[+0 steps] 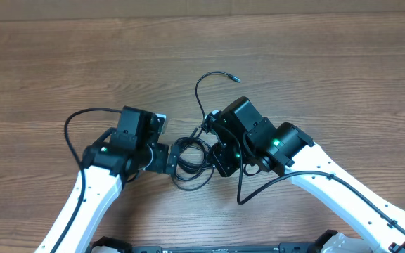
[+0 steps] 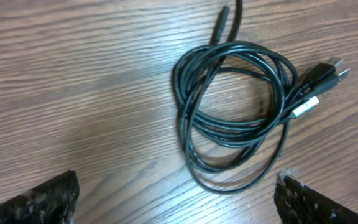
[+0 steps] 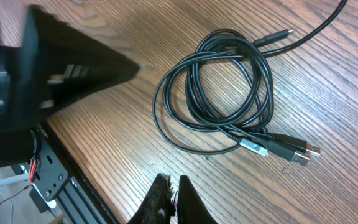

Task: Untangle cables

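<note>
The cables (image 1: 201,163) lie as a loose black coil on the wooden table between my two grippers. One strand (image 1: 197,91) curves away to a small plug at the back. In the left wrist view the coil (image 2: 241,46) lies just ahead of my left gripper (image 2: 176,200), with USB plugs (image 2: 328,70) at its right. That gripper (image 1: 167,159) is open wide and holds nothing. In the right wrist view the coil (image 3: 263,87) and its plugs (image 3: 294,152) lie beyond my right gripper (image 3: 174,198), which is shut on nothing and a little short of the cables.
The left arm's dark body (image 3: 61,68) fills the upper left of the right wrist view. The table's front edge and a metal rail (image 3: 48,180) run close behind the right gripper. Thick arm wires (image 1: 72,123) loop beside each arm.
</note>
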Robot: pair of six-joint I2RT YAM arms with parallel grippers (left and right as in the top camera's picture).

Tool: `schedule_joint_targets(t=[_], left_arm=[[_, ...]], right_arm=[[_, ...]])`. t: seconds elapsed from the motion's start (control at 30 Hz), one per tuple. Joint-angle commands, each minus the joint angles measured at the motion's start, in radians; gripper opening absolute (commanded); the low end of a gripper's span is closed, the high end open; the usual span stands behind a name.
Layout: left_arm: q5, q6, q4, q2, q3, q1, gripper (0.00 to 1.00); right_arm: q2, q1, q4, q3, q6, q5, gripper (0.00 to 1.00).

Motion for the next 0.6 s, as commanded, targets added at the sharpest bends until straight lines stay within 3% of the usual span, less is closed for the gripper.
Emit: schedule_joint_targets(t=[0.0, 0.57], left_arm=[[-0.049, -0.027, -0.021, -0.069, 0.028, -0.008, 1.0], [-0.012, -0.055, 0.09, -0.118, 0.028, -0.009, 1.0]], right_arm=[[-0.022, 0.002, 0.005, 0.022, 0.003, 0.01, 0.04], [-0.022, 0.002, 0.005, 0.022, 0.003, 0.01, 0.04]])
